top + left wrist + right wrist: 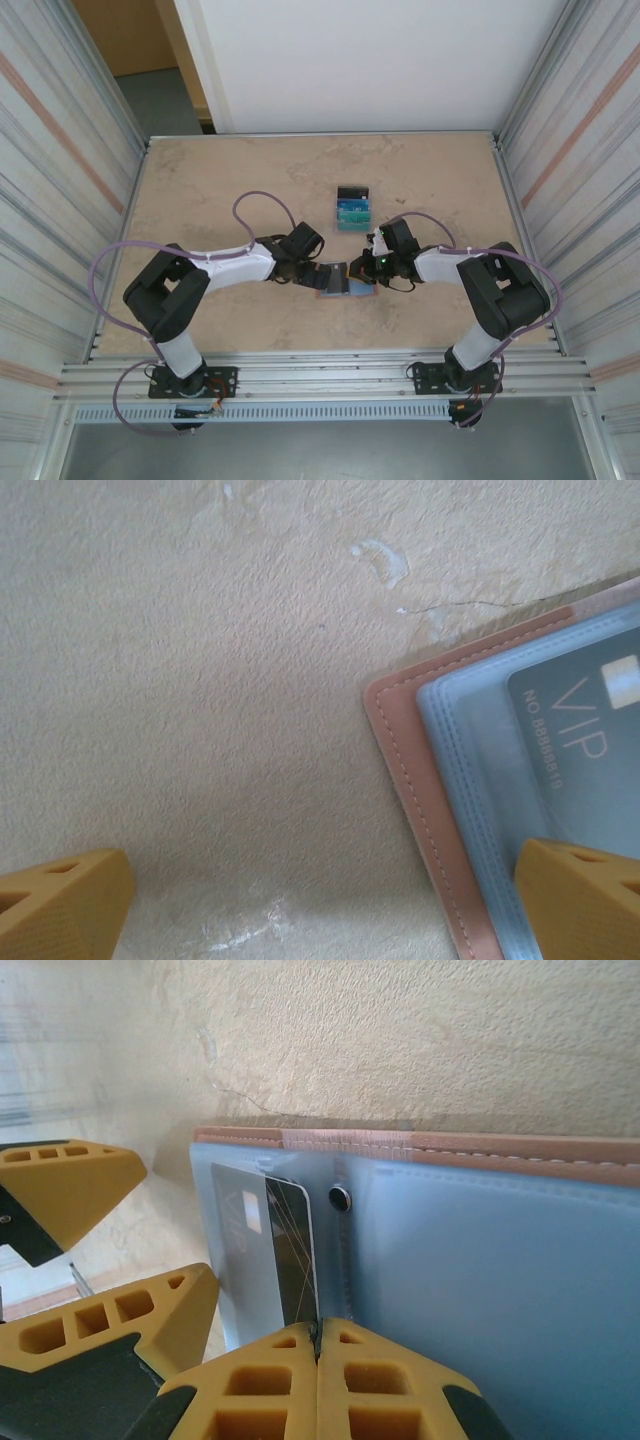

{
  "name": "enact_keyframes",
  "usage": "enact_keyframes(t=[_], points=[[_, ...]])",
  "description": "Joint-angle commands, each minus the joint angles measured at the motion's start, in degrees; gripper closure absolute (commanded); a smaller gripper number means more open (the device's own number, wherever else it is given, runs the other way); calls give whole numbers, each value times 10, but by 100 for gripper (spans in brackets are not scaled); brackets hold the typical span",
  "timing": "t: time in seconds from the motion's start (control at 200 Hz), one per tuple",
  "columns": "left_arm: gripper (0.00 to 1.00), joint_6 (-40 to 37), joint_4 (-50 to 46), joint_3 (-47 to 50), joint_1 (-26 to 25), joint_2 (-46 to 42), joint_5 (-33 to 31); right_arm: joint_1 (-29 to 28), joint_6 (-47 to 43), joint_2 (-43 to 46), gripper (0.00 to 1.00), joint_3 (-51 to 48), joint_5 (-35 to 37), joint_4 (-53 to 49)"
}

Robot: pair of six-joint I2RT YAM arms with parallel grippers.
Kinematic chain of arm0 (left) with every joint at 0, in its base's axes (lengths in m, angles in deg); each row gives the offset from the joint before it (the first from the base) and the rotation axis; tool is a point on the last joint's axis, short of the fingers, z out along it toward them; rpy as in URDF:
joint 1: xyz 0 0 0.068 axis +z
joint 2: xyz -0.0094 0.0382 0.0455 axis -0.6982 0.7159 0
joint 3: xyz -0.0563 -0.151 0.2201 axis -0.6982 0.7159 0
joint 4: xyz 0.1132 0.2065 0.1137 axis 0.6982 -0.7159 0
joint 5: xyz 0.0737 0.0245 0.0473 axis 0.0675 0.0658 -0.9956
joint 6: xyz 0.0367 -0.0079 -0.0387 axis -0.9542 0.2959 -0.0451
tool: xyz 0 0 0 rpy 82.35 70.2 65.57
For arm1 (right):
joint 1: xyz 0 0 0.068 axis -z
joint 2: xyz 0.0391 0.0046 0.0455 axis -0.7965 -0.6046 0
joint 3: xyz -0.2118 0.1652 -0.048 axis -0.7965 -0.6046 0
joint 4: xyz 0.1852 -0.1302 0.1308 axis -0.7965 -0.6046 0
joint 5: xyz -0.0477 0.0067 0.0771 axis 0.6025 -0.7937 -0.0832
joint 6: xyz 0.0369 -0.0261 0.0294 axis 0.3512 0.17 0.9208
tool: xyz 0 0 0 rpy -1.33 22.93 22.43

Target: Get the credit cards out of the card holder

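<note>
The salmon card holder (338, 280) lies open on the table between the two arms, its blue-grey pockets (480, 1260) facing up. My right gripper (318, 1345) is shut on the edge of a black credit card (290, 1250) that stands partly out of a clear pocket. The same card (590, 740), marked VIP, shows through the pocket in the left wrist view. My left gripper (320, 910) is open and straddles the holder's left edge (420, 780): one of its fingertips (585, 900) is over the pocket and the other is over bare table.
Three loose credit cards (352, 208), black, blue and teal, lie on the table just beyond the holder. A small round snap (340, 1197) sits on the holder's fold. Metal-framed walls close in the table on the left and right.
</note>
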Motion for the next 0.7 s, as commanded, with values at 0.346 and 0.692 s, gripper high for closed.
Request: enact_keyframes(t=[0.346,0.692], points=[[1,-16,2,-25,-5,24,8,6,1,15,100,-2,3,-18],[1,-18,-5,-20,-6,44,6,17,-4,27,100,-4,-2,-26]])
